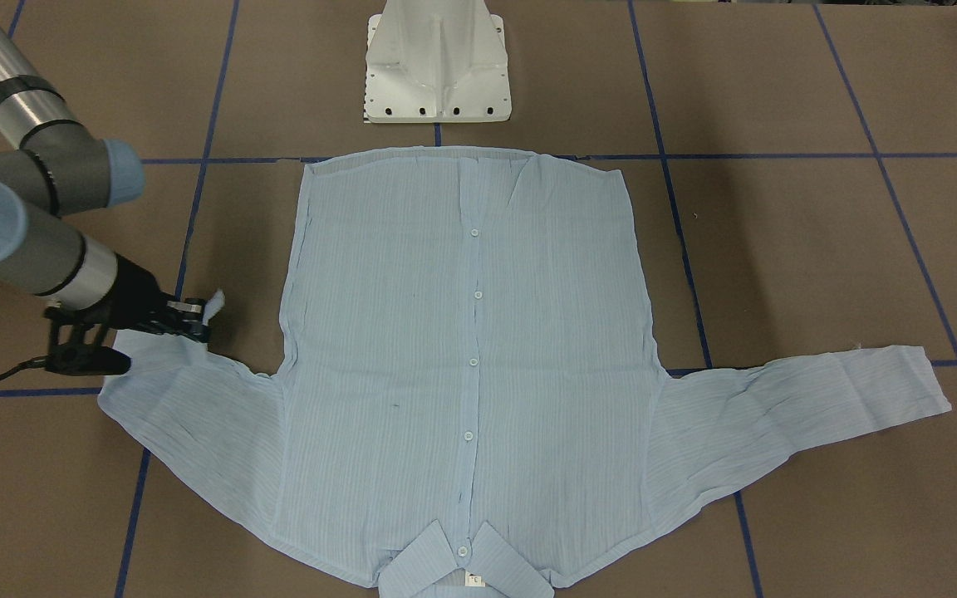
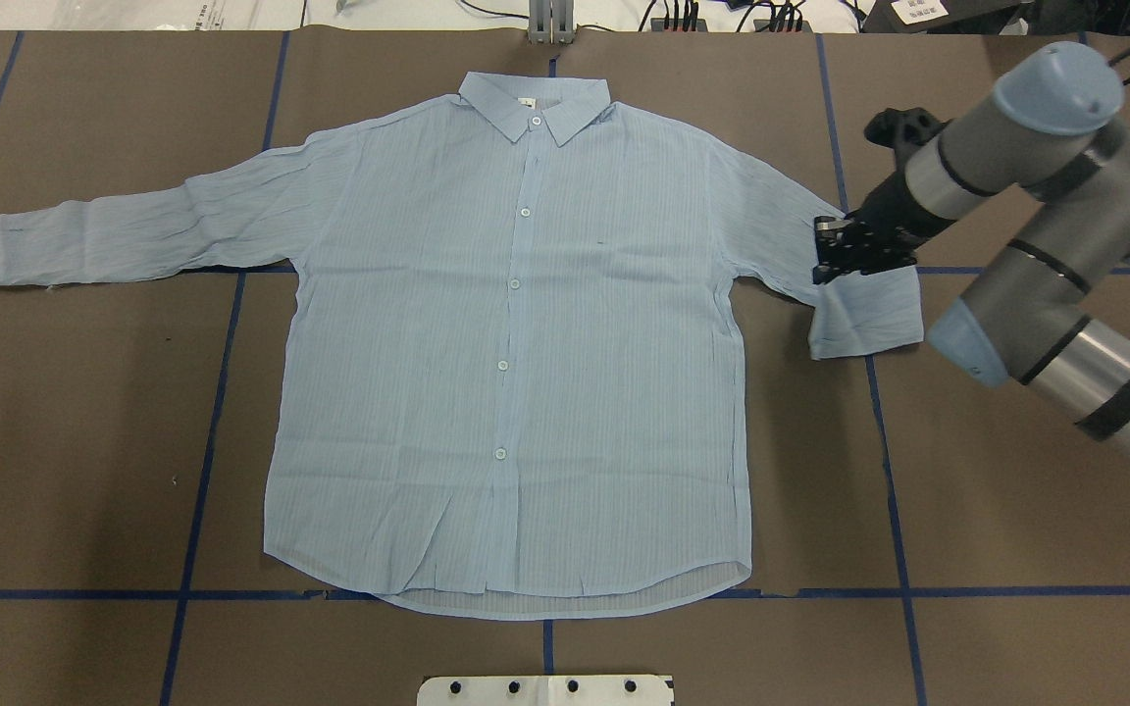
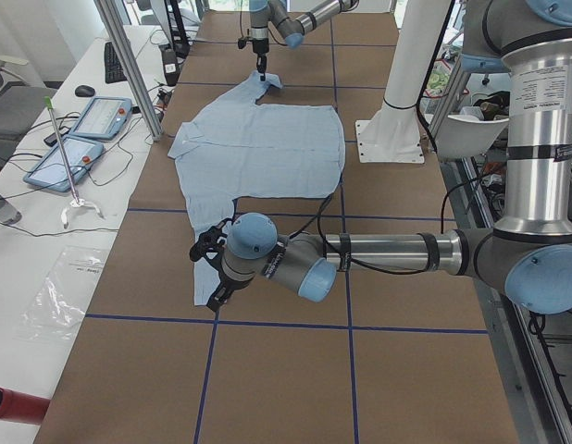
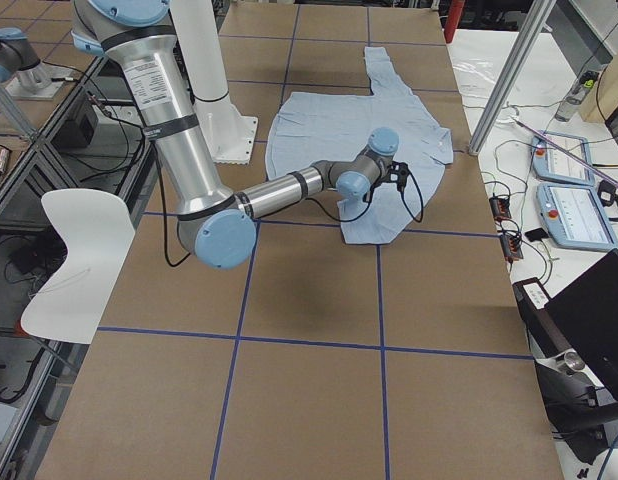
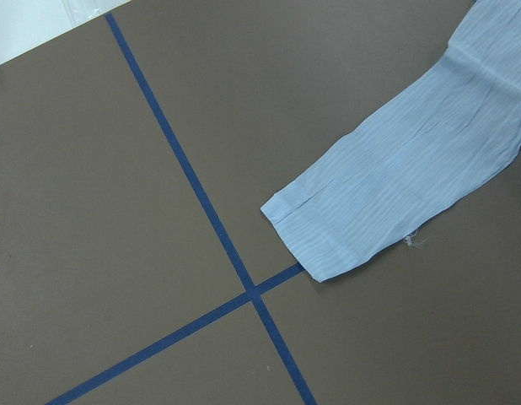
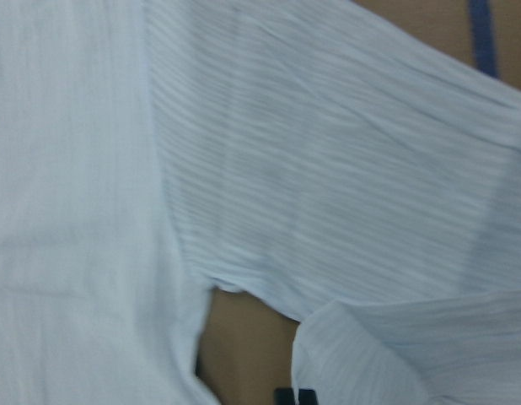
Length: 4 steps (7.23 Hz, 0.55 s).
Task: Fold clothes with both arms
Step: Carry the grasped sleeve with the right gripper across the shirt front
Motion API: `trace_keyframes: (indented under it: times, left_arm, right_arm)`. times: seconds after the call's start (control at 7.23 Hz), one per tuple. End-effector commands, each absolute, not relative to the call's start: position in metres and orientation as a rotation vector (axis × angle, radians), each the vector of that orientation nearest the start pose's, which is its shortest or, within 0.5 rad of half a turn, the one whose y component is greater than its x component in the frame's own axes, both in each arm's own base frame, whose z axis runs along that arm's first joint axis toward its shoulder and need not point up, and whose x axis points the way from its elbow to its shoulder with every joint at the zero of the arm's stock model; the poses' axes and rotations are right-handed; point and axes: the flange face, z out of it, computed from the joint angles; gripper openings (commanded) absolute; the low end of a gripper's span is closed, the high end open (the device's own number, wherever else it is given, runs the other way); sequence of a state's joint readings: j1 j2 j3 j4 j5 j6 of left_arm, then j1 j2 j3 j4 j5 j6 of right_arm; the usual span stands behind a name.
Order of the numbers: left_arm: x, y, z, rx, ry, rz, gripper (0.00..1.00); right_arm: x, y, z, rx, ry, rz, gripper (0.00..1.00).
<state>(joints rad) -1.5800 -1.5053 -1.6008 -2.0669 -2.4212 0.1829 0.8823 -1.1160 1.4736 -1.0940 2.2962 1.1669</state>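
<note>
The table is covered in brown paper, marked into big squares by blue tape lines. From over the robot's shoulders, the shirt lies face up and buttoned in the middle. Its collar is at 12 o'clock and its hem at 6 o'clock, near the white pedestal base.

Starting at 9 o'clock, 1 sleeve stretches out flat, its cuff just beside a tape crossing. The left arm hovers high over that end of the table. The left gripper is empty, its claw released.

Toward 3 o'clock, the other sleeve is doubled back on itself, its end raised off the paper. The right gripper is clenched on that sleeve's edge (a bit of pale cloth pokes out between the fingers). The right arm comes in from about 4 o'clock.

Around the room, a white desk runs along the far side with 2 tablets on it, plus cables and aluminium posts. A clear plastic bag also lies there, its contents too small to make out.
</note>
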Motion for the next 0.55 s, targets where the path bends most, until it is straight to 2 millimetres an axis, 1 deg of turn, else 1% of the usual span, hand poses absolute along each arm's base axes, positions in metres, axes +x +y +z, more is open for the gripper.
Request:
trace_keyframes:
  times: [0.0, 0.14, 0.28, 0.41]
  left_arm:
    - [-0.062, -0.48, 0.618, 0.507, 0.801, 0.356, 0.99]
    - [-0.062, -0.48, 0.618, 0.507, 0.801, 0.356, 0.99]
    - [-0.062, -0.48, 0.618, 0.506, 0.801, 0.355, 0.99]
    - [-0.062, -0.48, 0.618, 0.505, 0.802, 0.351, 0.99]
  right_arm:
    - [-0.447, -0.601, 0.309, -0.066, -1.048, 0.266, 0.0]
    - [-0.468, -0.627, 0.271, -0.052, -1.052, 0.31, 0.0]
    - [-0.487, -0.65, 0.22, -0.019, -1.061, 0.373, 0.0]
    - [-0.531, -0.643, 0.166, -0.018, -1.076, 0.464, 0.0]
